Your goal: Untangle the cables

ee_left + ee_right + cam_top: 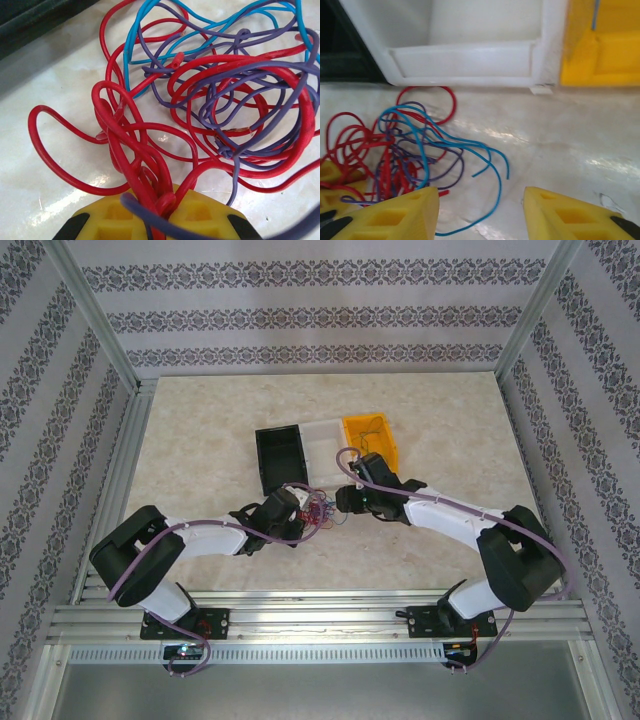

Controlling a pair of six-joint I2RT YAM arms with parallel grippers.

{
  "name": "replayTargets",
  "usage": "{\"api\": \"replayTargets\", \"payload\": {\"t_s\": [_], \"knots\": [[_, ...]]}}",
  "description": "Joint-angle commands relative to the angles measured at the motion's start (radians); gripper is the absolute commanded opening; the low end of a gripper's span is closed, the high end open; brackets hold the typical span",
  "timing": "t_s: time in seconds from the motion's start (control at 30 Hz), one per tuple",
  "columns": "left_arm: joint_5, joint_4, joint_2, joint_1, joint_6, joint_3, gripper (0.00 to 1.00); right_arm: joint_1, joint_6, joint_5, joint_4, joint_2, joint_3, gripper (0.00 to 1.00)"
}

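The cables (318, 510) form a tangled clump of red, blue and purple wires on the table between both arms. My left gripper (300, 512) is at the clump's left side. In the left wrist view its yellow jaws (162, 212) are shut on a bunch of red strands (131, 172), and a purple wire crosses in front of them. My right gripper (341, 502) is just right of the clump. It (480, 195) stands open, low over the table. A loose blue cable loop (500, 188) lies between its fingers, and the tangle (395, 155) is to its left.
Three bins stand in a row just beyond the cables: black (283, 457), white (325, 440) and yellow (372, 440). The white bin's rim (465, 62) is close ahead of the right gripper. Aluminium frame posts and patterned walls enclose the table.
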Motion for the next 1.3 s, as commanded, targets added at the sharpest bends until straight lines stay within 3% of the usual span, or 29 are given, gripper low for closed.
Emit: {"api": "replayTargets", "payload": {"t_s": [0.0, 0.27, 0.47, 0.73, 1.0, 1.13, 1.27], "knots": [[-0.001, 0.023, -0.013, -0.009, -0.001, -0.014, 0.0, 0.002, -0.005, 0.053, -0.016, 0.03, 0.002, 0.47], [-0.007, 0.01, -0.012, -0.009, -0.008, -0.011, 0.0, 0.046, -0.044, 0.141, -0.083, 0.172, 0.09, 0.45], [-0.012, 0.009, -0.019, -0.009, -0.006, -0.014, 0.0, 0.099, -0.05, 0.231, -0.119, 0.254, 0.131, 0.36], [-0.02, 0.011, -0.034, -0.009, -0.009, -0.029, 0.0, 0.094, 0.003, 0.263, -0.126, 0.303, 0.129, 0.02], [-0.104, -0.013, -0.051, -0.009, -0.054, -0.047, 0.0, -0.09, 0.202, 0.364, -0.121, 0.074, -0.024, 0.0], [-0.136, -0.022, -0.051, -0.008, -0.075, -0.055, 0.0, -0.233, 0.297, 0.33, -0.148, -0.045, -0.095, 0.0], [-0.192, -0.044, -0.048, -0.004, -0.112, -0.059, 0.0, -0.369, 0.286, 0.292, -0.174, -0.118, -0.118, 0.0]]}}
